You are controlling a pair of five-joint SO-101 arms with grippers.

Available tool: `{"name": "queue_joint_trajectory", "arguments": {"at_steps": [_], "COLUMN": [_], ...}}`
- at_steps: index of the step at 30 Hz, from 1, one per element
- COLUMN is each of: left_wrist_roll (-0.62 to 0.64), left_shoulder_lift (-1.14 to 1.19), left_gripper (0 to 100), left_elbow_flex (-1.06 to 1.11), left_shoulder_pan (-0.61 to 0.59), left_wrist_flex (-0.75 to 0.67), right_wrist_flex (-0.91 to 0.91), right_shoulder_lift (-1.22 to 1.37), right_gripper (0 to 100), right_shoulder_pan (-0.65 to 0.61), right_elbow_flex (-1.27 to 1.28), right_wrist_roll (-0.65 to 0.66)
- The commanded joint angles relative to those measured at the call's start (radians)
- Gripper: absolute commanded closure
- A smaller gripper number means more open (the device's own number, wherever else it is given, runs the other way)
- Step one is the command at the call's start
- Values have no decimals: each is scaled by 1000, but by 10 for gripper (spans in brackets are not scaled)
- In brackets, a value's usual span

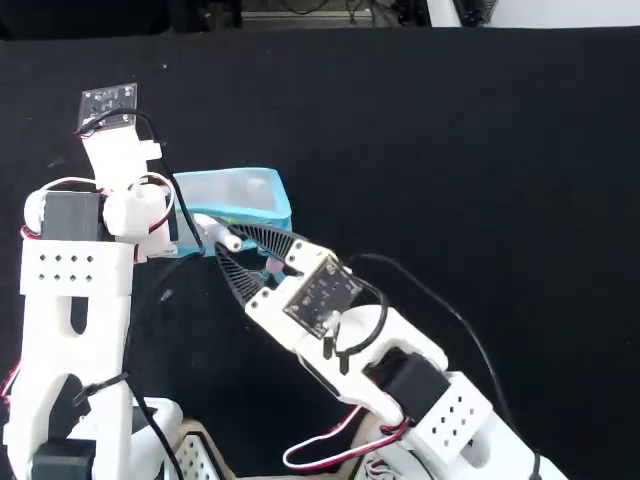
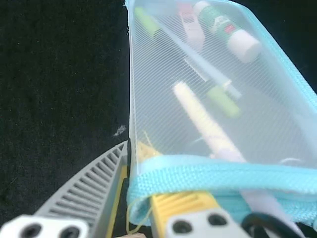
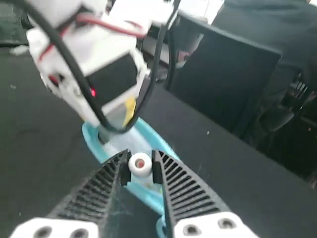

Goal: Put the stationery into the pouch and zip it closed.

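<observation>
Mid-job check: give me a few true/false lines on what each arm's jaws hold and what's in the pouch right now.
1. The left jaws clamp the pouch at its light-blue trimmed edge. True.
2. The right jaws are empty. False: they grip a white pen near its end, just above the pouch.
3. Nothing is inside the pouch yet. False: a glue stick, a green pen and other items show through the mesh.
4. The table under the arms is black. True.
</observation>
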Motion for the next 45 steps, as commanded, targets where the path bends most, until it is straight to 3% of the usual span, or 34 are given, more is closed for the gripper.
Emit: {"name": "queue_joint_trajectory", "arguments": {"at_steps": [1,6,13,18,23,32,42,45], "left_wrist_roll": [-9,-9,-9,-9,-9,-9,-9,-9], "left_shoulder_lift": [17,17,17,17,17,12,12,14], "left_gripper": [970,970,970,970,970,970,970,970], "left_elbow_flex": [28,28,28,28,28,28,28,28], "left_shoulder_pan": [-1,-1,-1,-1,-1,-1,-1,-1], "left_wrist_flex": [-3,-3,-5,-5,-6,-3,-6,-6], "right_wrist_flex": [-17,98,384,512,456,52,161,195], "right_shoulder_lift": [-18,-18,-127,-214,-269,-430,-613,-628], "right_gripper": [969,778,800,798,797,800,802,853], "right_shoulder_pan": [-15,-17,12,91,97,98,97,92], "right_elbow_flex": [25,-12,-249,-211,5,378,378,380], "right_wrist_roll": [-8,-8,0,-3,-6,-6,-8,-8]}}
